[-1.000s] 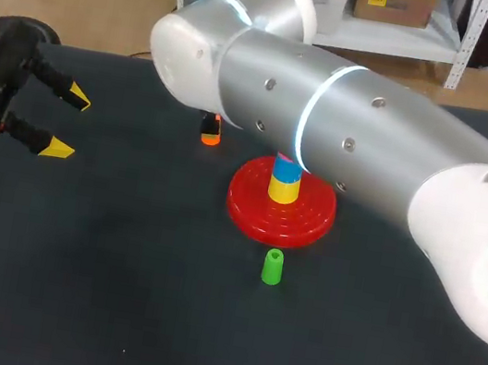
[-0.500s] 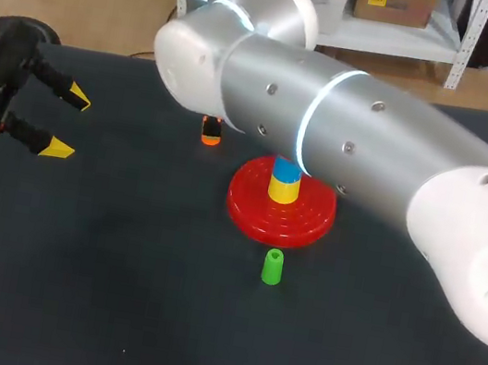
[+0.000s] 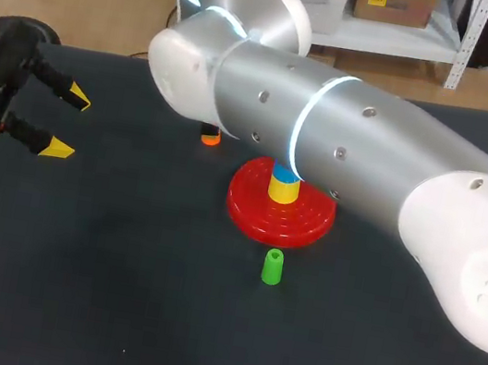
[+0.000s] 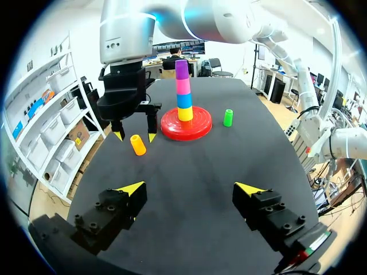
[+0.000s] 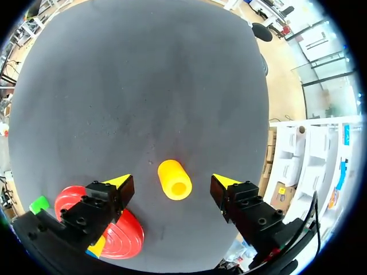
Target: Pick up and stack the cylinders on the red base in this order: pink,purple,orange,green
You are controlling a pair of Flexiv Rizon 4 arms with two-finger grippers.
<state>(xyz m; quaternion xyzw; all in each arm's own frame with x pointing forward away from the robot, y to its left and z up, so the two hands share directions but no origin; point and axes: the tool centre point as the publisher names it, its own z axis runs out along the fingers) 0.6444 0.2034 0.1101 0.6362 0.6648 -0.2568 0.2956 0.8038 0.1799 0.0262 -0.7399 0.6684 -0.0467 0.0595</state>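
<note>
The red base (image 3: 278, 214) holds a stack (image 4: 183, 91) of yellow, blue, pink and purple cylinders. The orange cylinder (image 5: 174, 179) rests on the table between the fingers of my right gripper (image 5: 171, 182), which is open; there is a gap on each side of it. In the left wrist view the right gripper (image 4: 135, 136) straddles the orange cylinder (image 4: 137, 144) from above. My right arm hides most of the orange cylinder (image 3: 210, 138) in the head view. The green cylinder (image 3: 273, 267) stands in front of the base. My left gripper (image 3: 53, 118) hangs open and empty at the far left.
My right arm (image 3: 341, 161) crosses the table diagonally above the base, covering the stack's upper part in the head view. The table's far edge (image 5: 261, 86) lies beyond the orange cylinder.
My right arm has sunk a little over the orange cylinder, hiding more of it in the head view. The left arm has not moved.
</note>
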